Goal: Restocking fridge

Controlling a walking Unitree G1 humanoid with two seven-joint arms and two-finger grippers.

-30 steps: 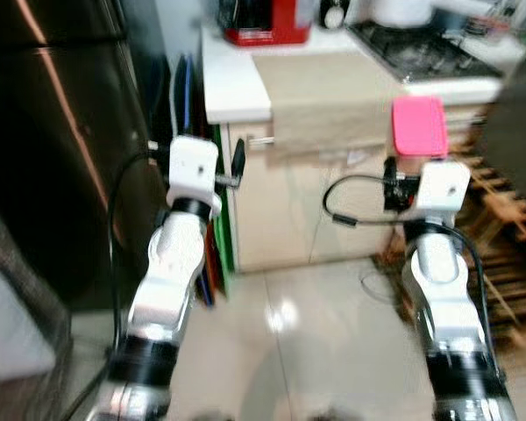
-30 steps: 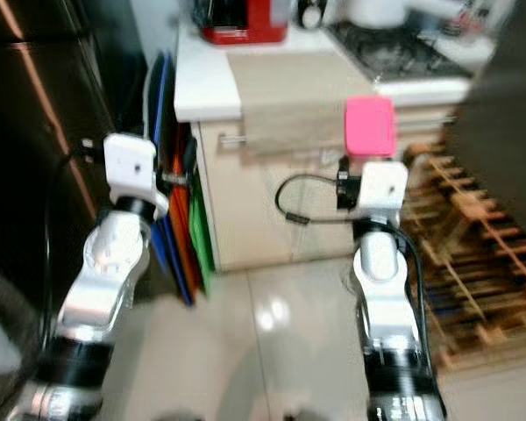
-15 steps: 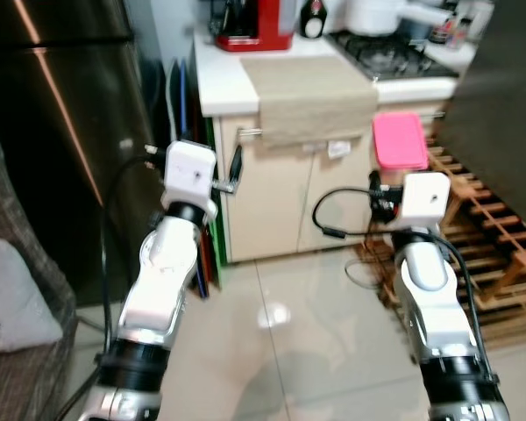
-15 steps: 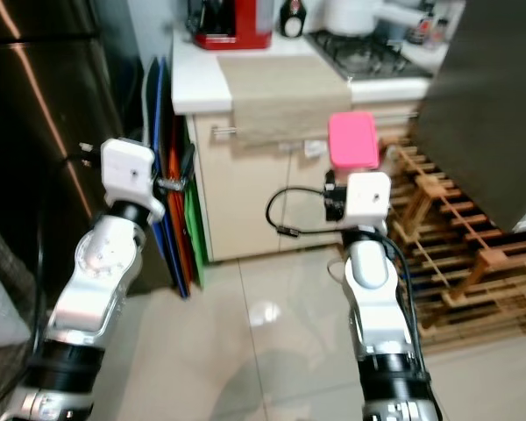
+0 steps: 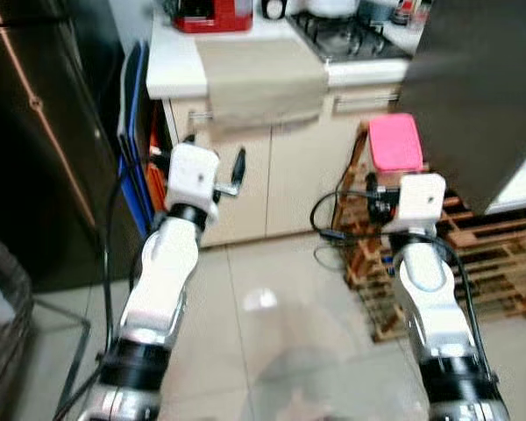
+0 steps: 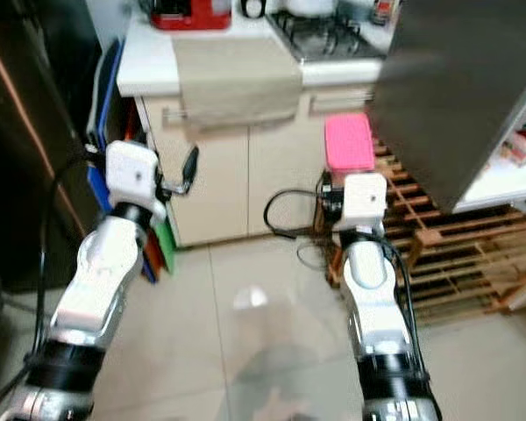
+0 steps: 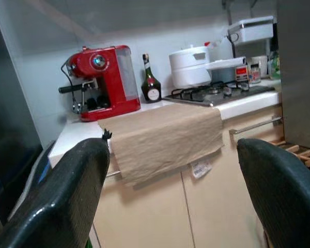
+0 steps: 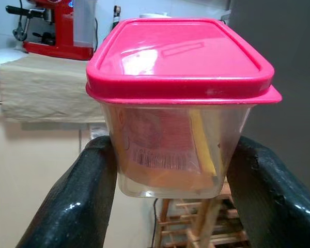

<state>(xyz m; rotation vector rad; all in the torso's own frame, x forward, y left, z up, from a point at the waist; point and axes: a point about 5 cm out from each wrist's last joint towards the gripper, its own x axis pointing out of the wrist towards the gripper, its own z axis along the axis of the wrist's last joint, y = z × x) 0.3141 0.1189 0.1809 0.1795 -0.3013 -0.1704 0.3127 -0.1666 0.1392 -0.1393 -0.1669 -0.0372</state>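
Right hand raised, clamped on pink-lidded container, right of the cabinet. Left hand up w/ fingers spread, empty. Tabletop above cabinet: red coffee machine, beige cloth.

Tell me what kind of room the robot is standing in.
A home kitchen, most likely. A gas hob sits in a white counter above cream cupboards, with a red coffee machine beside it. The right tool holds a pink-lidded food container, which fits kitchen work.
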